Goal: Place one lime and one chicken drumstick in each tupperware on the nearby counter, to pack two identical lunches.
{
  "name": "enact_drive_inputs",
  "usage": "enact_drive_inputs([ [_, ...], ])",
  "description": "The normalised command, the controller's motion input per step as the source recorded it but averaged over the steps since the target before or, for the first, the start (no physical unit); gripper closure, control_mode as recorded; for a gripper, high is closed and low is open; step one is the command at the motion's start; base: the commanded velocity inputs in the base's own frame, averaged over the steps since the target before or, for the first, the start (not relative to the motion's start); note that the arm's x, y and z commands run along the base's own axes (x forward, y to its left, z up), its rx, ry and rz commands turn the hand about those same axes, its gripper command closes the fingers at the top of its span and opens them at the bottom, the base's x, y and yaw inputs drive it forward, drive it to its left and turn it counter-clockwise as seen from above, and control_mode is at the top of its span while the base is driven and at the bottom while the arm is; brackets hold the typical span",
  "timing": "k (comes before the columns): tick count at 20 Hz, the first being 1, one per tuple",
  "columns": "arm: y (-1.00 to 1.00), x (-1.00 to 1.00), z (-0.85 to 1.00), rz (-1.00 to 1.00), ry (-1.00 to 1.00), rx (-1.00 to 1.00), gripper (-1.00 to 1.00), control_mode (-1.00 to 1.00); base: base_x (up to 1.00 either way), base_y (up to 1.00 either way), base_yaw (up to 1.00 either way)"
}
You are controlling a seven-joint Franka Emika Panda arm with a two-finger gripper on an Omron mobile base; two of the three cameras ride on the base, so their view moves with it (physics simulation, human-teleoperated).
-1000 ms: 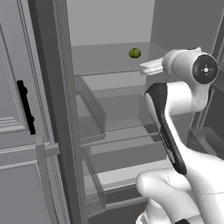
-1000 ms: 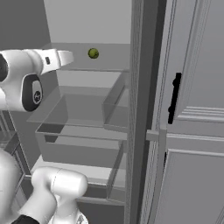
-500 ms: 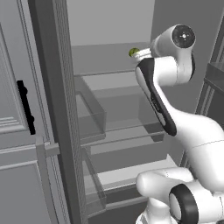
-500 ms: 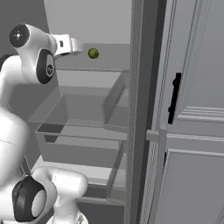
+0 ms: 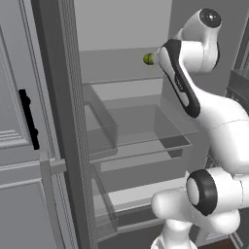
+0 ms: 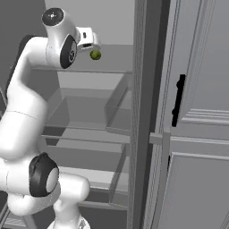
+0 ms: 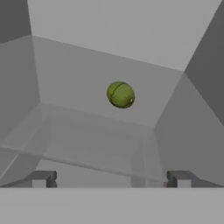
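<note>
Tool [image 7: 112,177] is wide open with nothing in it, pointed into the open fridge at the lime [image 7: 120,94], which sits on the upper shelf [image 5: 116,75] just past the fingertips, just above the centre of the hand view. You'll want to push straight in until the fingers straddle it at its widest part before closing, since I'd guess a round lime rolls off if you nudge it. Below that shelf you've got clear drawers [image 6: 85,112], and the grey door [image 6: 197,112] stands at 3 o'clock in the right base view.
</note>
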Motion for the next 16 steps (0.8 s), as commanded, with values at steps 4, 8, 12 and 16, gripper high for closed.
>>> enact_drive_inputs([
  [4,-0.01,0.93,-0.29,0.03,0.01,0.02,-1.0,-1.0,0.0,0.0,0.0],
  [8,0.0,0.82,-0.09,0.01,0.0,0.01,-1.0,-1.0,0.0,0.0,0.0],
  [12,0.0,0.86,-0.26,0.0,0.06,0.0,-1.0,-1.0,0.0,0.0,0.0],
  [16,0.0,0.82,-0.3,0.0,0.13,0.0,-1.0,-1.0,0.0,0.0,0.0],
])
